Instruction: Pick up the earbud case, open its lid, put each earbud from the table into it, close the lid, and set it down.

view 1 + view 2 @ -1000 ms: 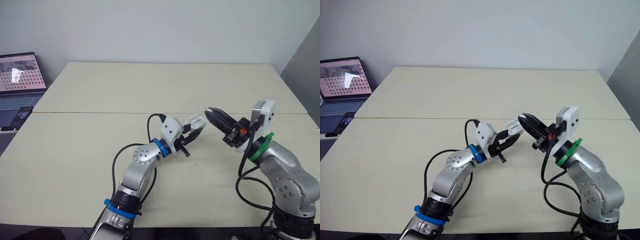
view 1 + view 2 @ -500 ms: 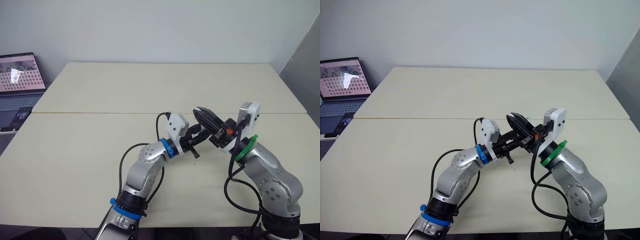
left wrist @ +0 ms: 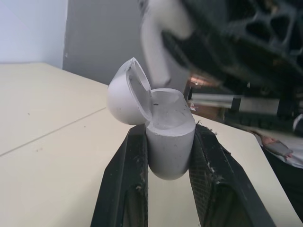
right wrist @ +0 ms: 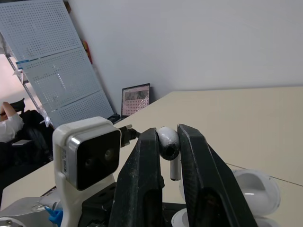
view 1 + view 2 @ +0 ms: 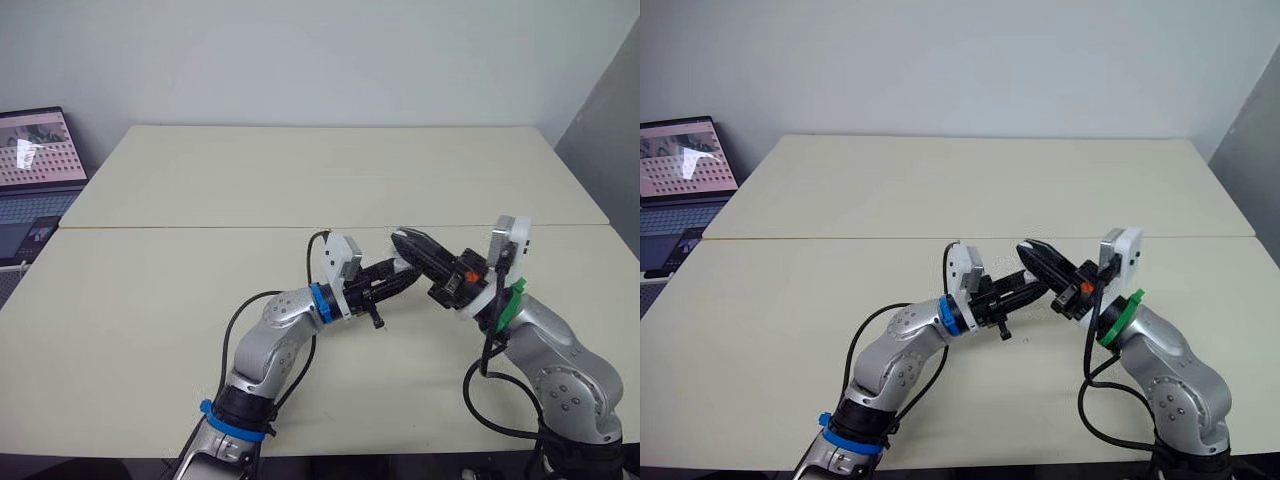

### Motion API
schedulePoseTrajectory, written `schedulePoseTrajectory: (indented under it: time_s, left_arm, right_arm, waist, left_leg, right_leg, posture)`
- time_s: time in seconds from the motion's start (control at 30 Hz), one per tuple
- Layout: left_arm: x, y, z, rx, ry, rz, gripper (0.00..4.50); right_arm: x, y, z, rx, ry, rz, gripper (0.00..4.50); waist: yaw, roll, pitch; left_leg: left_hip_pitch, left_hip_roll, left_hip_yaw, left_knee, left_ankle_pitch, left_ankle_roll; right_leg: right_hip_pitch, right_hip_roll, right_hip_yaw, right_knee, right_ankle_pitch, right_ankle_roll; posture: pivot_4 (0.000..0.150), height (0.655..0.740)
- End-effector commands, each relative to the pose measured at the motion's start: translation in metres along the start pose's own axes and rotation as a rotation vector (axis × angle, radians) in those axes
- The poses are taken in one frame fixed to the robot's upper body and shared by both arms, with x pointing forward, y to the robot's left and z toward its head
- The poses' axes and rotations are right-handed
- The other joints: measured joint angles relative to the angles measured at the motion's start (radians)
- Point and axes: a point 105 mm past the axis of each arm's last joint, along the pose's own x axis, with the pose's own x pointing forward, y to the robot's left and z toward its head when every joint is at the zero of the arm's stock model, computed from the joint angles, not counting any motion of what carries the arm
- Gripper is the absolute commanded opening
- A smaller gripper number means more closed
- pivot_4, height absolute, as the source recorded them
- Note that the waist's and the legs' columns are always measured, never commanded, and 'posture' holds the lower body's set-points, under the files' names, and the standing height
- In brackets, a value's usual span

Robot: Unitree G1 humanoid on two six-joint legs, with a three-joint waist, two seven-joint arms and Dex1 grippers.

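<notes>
My left gripper (image 3: 170,132) is shut on the white earbud case (image 3: 165,137), which stands upright between the fingers with its lid (image 3: 125,90) swung open. My right gripper (image 4: 166,132) is shut on a white earbud (image 4: 168,144), stem pointing down. That earbud (image 3: 158,47) hangs just above the open case (image 4: 251,189), not seated in it. In the head views the two grippers meet over the near middle of the table, right gripper (image 5: 408,243) slightly above left gripper (image 5: 393,280).
A laptop (image 5: 35,150) and a phone (image 5: 35,232) sit beyond the table's left edge. The cream table (image 5: 300,180) has a seam across its middle. A pegboard (image 4: 52,71) and a person's hand (image 4: 8,120) show in the right wrist view.
The two grippers came together from a small gap. The right gripper now holds the earbud right over the open case. The camera has shifted a little.
</notes>
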Motion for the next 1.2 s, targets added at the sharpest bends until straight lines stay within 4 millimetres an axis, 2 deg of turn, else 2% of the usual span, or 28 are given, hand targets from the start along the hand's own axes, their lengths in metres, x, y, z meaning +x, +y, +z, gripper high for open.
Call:
schedulePoseTrajectory:
  time_s: [0.03, 1.0, 1.2]
  left_arm:
    - [0.0, -0.007, 0.015, 0.037, -0.044, -0.041, 0.78]
    - [0.0, -0.01, 0.02, 0.012, -0.075, -0.067, 0.78]
    - [0.0, -0.011, 0.019, 0.011, -0.075, -0.068, 0.78]
  right_arm:
    - [-0.003, 0.01, 0.012, -0.024, -0.032, 0.05, 0.2]
    - [-0.018, -0.001, -0.021, -0.105, 0.107, 0.02, 0.2]
    - [-0.019, -0.002, -0.021, -0.1, 0.109, 0.017, 2.15]
  waist:
    - [0.0, 0.0, 0.0]
    - [0.0, 0.0, 0.0]
    - [0.0, 0.0, 0.0]
  left_leg:
    - [0.0, 0.0, 0.0, 0.0, 0.0, 0.0]
    - [0.0, 0.0, 0.0, 0.0, 0.0, 0.0]
    - [0.0, 0.0, 0.0, 0.0, 0.0, 0.0]
  right_leg:
    - [0.0, 0.0, 0.0, 0.0, 0.0, 0.0]
    - [0.0, 0.0, 0.001, 0.0, 0.0, 0.0]
    - [0.0, 0.0, 0.001, 0.0, 0.0, 0.0]
  posture:
    - [0.15, 0.74]
    - [0.15, 0.74]
    - [0.15, 0.74]
